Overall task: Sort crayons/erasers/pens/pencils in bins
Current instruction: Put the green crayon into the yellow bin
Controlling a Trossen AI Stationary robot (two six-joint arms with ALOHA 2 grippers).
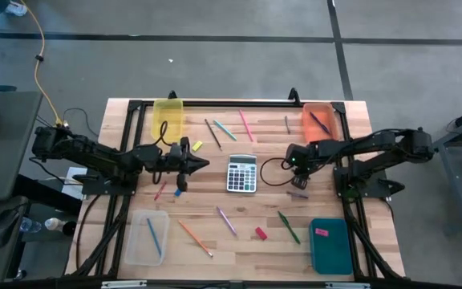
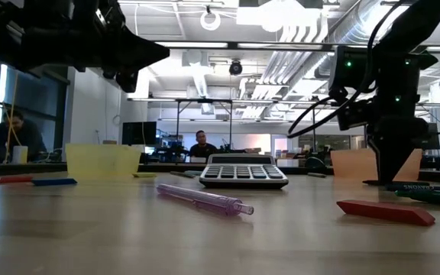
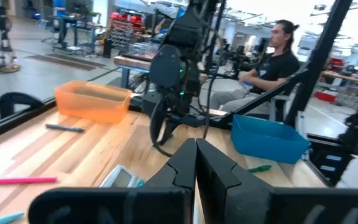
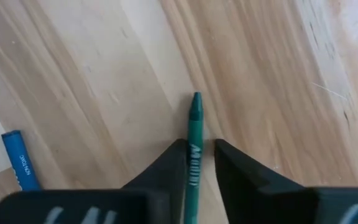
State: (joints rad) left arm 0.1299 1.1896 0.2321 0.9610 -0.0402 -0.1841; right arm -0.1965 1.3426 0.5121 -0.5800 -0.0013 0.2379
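Green wax is what the right gripper (image 4: pixel 199 163) is set around: a green crayon (image 4: pixel 194 149) lies between its two dark fingers, which stand narrow on either side of the stick; whether the pads have yet bitten cannot be told from the right wrist view. The crayon lies flat on the bare wood, its pointed tip showing beyond the fingertips, white lettering on its wrapper; a blue crayon (image 4: pixel 18 159) lies near, apart from it. Seen from above, the right gripper (image 1: pixel 298 181) is down at the table (image 1: pixel 247 229) just right of the calculator (image 1: pixel 242 173), between the orange bin (image 1: pixel 321 120) and the teal bin (image 1: pixel 330 246).

The step in hand is judged to be the closing on this crayon; it would be done well if the fingers were kept square to the stick and centred on its length, so that it is not rolled or tipped as the squeeze is made; the lift should be straight up only once the hold is firm.

The left gripper (image 1: pixel 201 164) is closed on nothing and hangs left of the calculator, waiting.
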